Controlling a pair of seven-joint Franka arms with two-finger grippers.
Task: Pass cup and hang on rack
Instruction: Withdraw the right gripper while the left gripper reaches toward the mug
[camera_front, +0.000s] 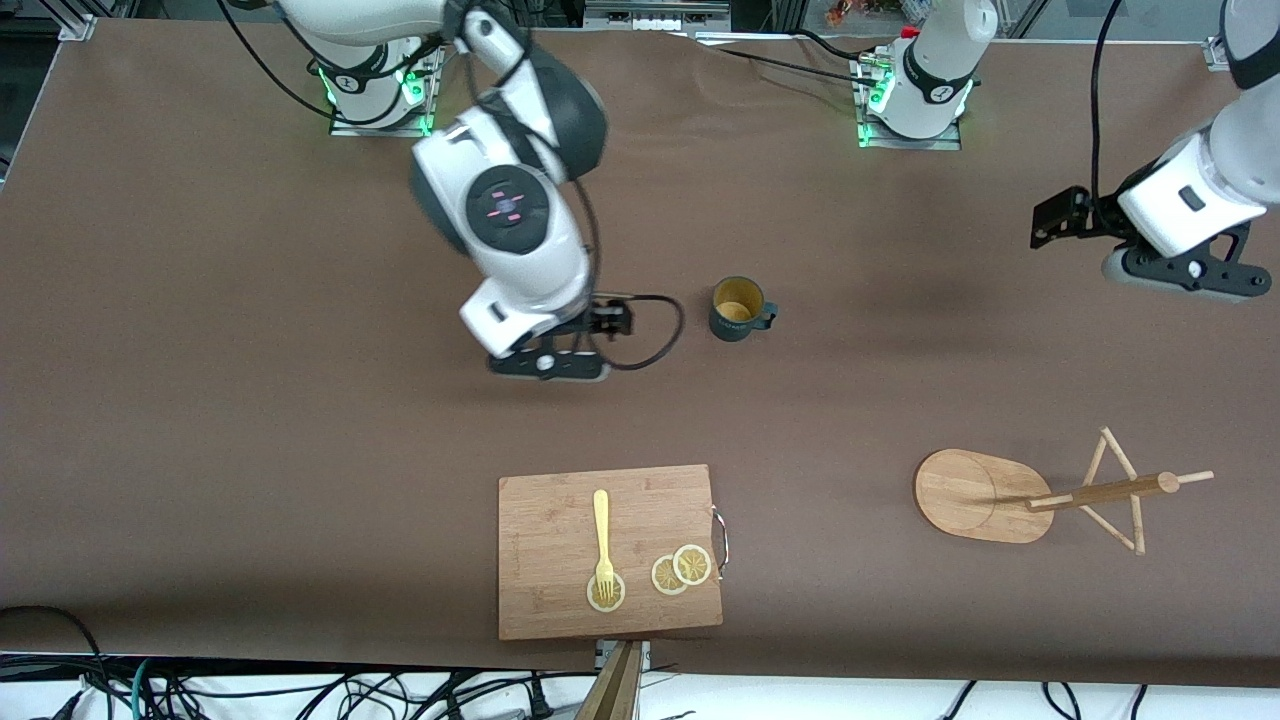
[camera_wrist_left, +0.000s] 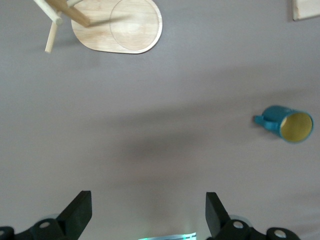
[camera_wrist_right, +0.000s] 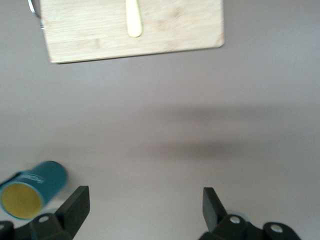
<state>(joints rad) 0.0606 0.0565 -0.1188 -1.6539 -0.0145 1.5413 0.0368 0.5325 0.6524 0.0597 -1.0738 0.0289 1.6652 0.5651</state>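
The dark teal cup with its yellow inside and side handle stands upright mid-desk, beside the right gripper, jaws wide and empty, while the wooden rack lies tipped well away from the open, empty left gripper.

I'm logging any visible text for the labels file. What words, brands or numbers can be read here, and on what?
Cup: small white lettering on its wall, too blurred to read.
Rack, board, fork: no text.
Nothing else legible.
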